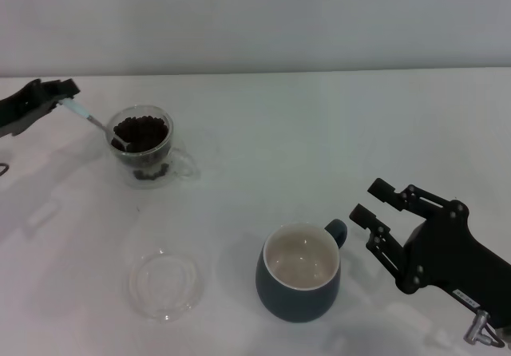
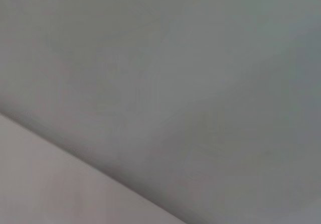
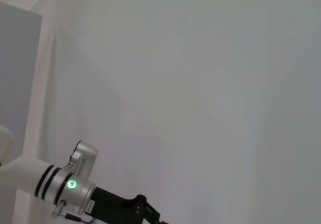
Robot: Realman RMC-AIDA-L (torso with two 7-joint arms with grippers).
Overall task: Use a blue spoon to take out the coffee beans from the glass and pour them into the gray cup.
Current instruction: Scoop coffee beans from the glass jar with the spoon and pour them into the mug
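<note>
The left end effector (image 1: 68,92) sits at the far left of the desk (image 1: 319,132), its fingers clamped on the pale blue handle of the blue spoon (image 1: 96,121). The spoon slants down from the grip, its thin metal neck crossing the rim and its bowl dipped among the coffee beans (image 1: 142,132) inside the glass (image 1: 144,144). The glass stands just beside this end effector, and beans fill it close to the brim.

The right end effector (image 1: 369,200) hovers at the near right, its fingers apart and holding nothing, near the handle of the gray cup (image 1: 299,280) but not touching it. This arm looks idle.

The gray cup stands near the front, well apart from the glass, and its cream inside shows no beans. A flat clear glass saucer (image 1: 165,282) lies on the desk to the cup's left, bare.

By my reading the task is at an early stage: the spoon is in hand and in the beans, so a scoop seems under way. Lifting a load, carrying it across to the gray cup and tipping it in all remain to be done.
</note>
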